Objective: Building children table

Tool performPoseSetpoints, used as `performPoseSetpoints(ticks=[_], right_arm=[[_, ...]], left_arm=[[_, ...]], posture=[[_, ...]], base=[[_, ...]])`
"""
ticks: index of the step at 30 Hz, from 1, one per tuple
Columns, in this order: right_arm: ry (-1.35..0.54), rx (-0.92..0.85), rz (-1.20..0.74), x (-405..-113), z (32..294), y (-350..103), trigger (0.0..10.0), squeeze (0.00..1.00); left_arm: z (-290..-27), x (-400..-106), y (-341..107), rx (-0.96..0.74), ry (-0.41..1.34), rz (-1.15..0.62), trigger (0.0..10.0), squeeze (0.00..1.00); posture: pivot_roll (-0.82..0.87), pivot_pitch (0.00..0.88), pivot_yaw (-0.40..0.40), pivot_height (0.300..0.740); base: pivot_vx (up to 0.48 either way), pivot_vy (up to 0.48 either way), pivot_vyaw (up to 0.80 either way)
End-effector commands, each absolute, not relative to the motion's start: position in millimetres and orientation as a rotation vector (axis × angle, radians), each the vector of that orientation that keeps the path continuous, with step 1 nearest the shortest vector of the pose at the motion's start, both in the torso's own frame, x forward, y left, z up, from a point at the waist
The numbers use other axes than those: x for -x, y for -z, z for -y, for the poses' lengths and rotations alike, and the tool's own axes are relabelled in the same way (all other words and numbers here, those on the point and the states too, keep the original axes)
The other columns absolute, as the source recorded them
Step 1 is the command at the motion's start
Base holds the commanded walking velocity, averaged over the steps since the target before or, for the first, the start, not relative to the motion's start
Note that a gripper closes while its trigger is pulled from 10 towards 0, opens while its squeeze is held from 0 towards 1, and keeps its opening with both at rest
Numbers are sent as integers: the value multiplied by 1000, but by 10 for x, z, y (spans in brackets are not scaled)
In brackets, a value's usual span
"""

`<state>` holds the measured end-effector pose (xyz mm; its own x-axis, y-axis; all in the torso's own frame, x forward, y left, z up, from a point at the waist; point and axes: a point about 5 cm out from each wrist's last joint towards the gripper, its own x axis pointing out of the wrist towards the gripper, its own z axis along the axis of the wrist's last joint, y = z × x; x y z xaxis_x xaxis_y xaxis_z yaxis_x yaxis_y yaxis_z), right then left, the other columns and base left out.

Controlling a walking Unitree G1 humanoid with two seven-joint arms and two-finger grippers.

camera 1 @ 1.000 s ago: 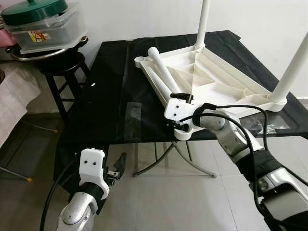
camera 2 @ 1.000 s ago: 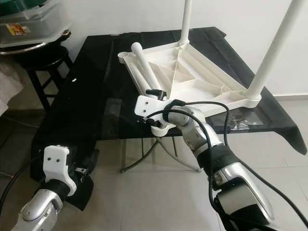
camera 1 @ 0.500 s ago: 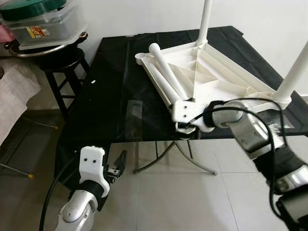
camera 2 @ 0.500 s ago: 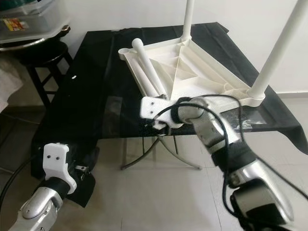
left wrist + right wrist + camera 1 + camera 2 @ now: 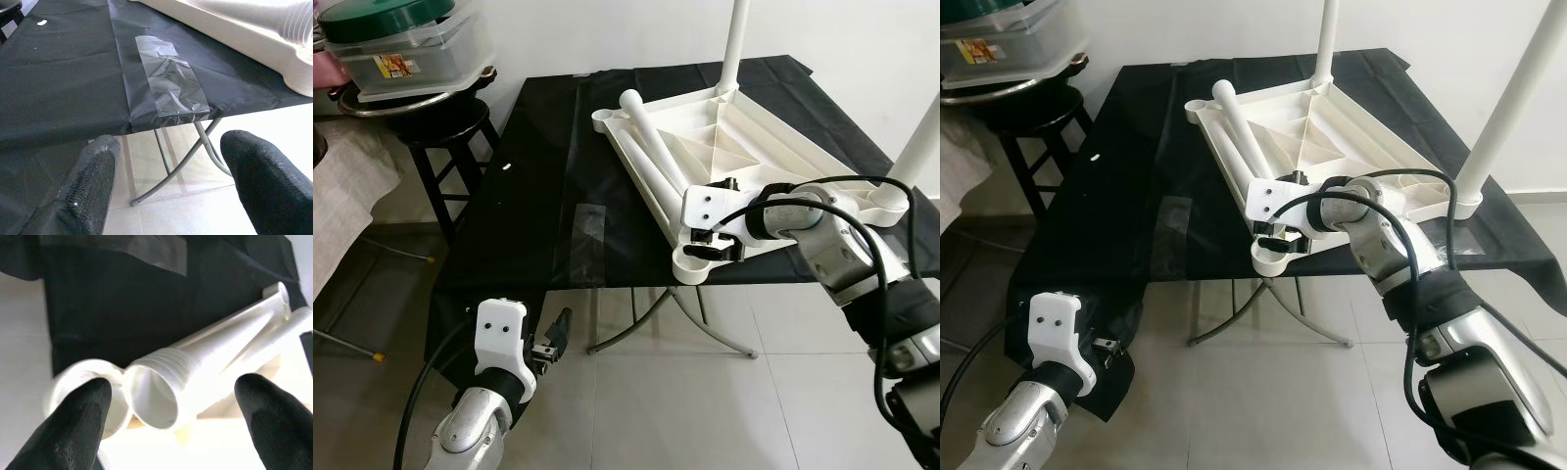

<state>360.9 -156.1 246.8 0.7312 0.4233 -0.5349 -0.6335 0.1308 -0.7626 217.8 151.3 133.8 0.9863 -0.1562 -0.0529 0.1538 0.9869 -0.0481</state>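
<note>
Two black fingers (image 5: 83,421) of the right gripper (image 5: 710,238) stand apart on either side of the loose table leg's (image 5: 205,367) threaded open end, beside an empty corner socket (image 5: 693,264). That leg lies along the upturned white tabletop (image 5: 773,166) on the black-covered surface (image 5: 538,196). Low by the surface's edge, the left gripper (image 5: 171,196) hangs with fingers apart.

Bright, even indoor light across both head views, which are sharp with no motion blur. The white plastic tabletop (image 5: 754,162) is pale and nearly washed out against the dark black cloth (image 5: 538,196), where a strip of clear tape (image 5: 171,90) catches a soft sheen. Faint shadows fall on the floor tiles (image 5: 685,401). In the wrist views the near black fingers (image 5: 80,423) are blurred, and the loose white leg (image 5: 195,367) glares, overexposed
</note>
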Motion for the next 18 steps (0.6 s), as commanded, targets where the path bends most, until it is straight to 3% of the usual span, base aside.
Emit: performPoseSetpoints(ticks=[1,18], right_arm=[[-717,1254,-198,-3654,1570,-2516,10000,0],[-588,1252,-151,-3847,1457,-2332,10000,0]], left_arm=[[-1541,-2157,-1324,27,154,-73,10000,0],[-1537,-2150,-1338,28,152,-72,10000,0]], posture=[[-23,118,71,740],[-18,123,68,740]], base=[[0,0,0],[0,0,0]])
